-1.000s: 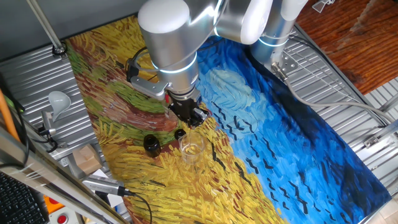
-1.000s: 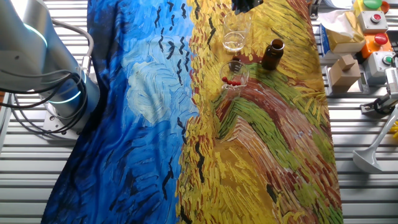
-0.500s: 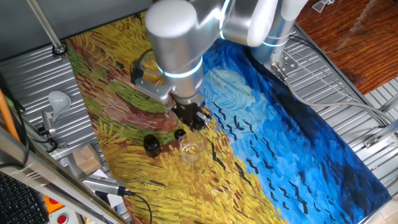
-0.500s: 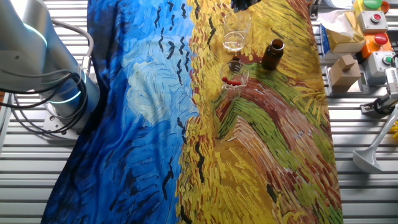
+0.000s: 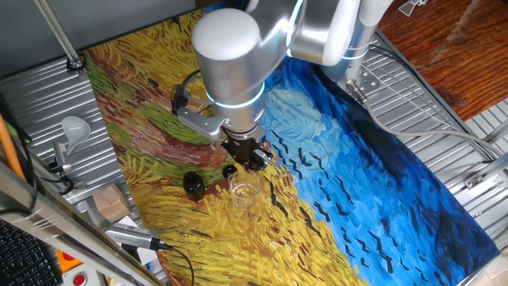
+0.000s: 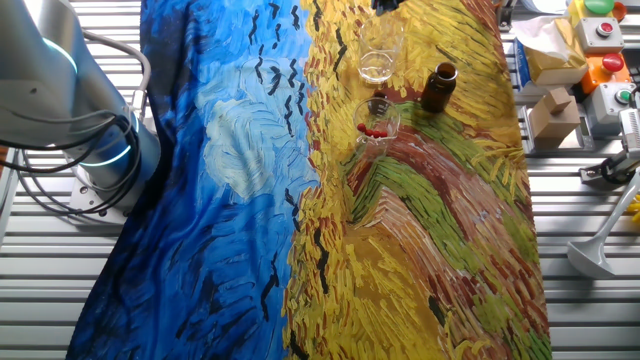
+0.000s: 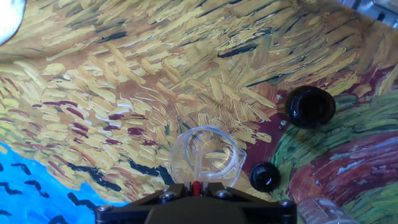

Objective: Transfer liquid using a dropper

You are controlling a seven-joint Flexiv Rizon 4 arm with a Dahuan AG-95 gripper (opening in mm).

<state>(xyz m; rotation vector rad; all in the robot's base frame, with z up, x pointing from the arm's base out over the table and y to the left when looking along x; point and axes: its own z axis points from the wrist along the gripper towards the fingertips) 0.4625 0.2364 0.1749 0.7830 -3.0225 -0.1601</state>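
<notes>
A: Where does the gripper (image 5: 252, 156) sit?

B: Directly above the empty glass (image 7: 206, 157), its fingers closed on the dropper (image 7: 197, 168), whose red bulb peeks out at the gripper's lower edge while the clear stem points down into that glass.

A: What stands around the empty glass?

B: The small black cap (image 7: 265, 177) lies just beside it, and the dark bottle (image 7: 310, 107) stands a little beyond the cap. In the other fixed view, a second glass (image 6: 376, 122) holding red-bulbed droppers (image 6: 373, 130) stands near the empty glass (image 6: 378, 58), with the brown bottle (image 6: 438, 87) to their side, all on the painted cloth (image 6: 420, 230).
</notes>
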